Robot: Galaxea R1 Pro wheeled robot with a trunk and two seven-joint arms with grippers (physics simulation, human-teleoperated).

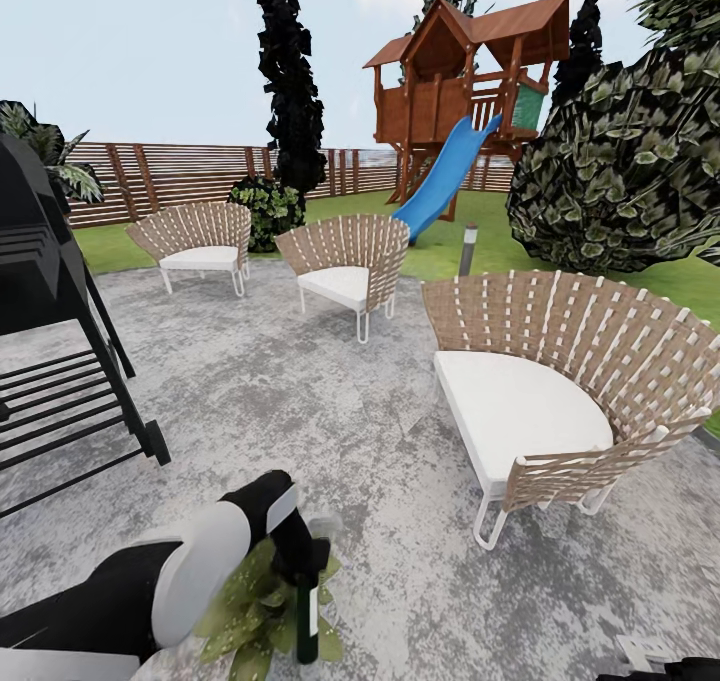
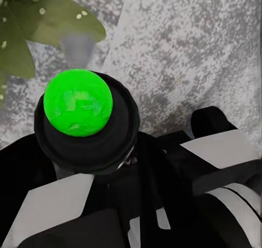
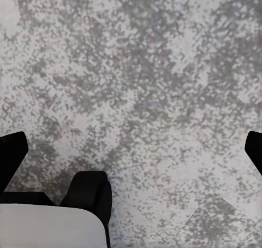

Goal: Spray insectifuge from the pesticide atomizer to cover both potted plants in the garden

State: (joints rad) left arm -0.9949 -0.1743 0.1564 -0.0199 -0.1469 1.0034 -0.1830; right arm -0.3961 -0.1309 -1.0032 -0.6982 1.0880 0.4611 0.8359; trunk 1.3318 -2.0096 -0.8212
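Three chairs [image 1: 560, 381] on the patio [image 1: 330, 431] — grill [image 1: 50, 311] left, playhouse [image 1: 465, 71] behind.

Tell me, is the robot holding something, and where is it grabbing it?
The left gripper holds the pesticide atomizer by its upper part, the dark slim body hanging below, beside a potted plant. The right gripper is open over the paving, holding nothing.

Left arm reaching forward and low, black-and-white forearm sloping up from the lower corner of the head view. Left claw [image 1: 300, 561] pointing downward, closing on the pesticide atomizer [image 1: 307, 616]. Right claw [image 3: 134, 149] facing straight down, its two dark fingertips [image 3: 13, 147] standing wide apart, holding nothing.
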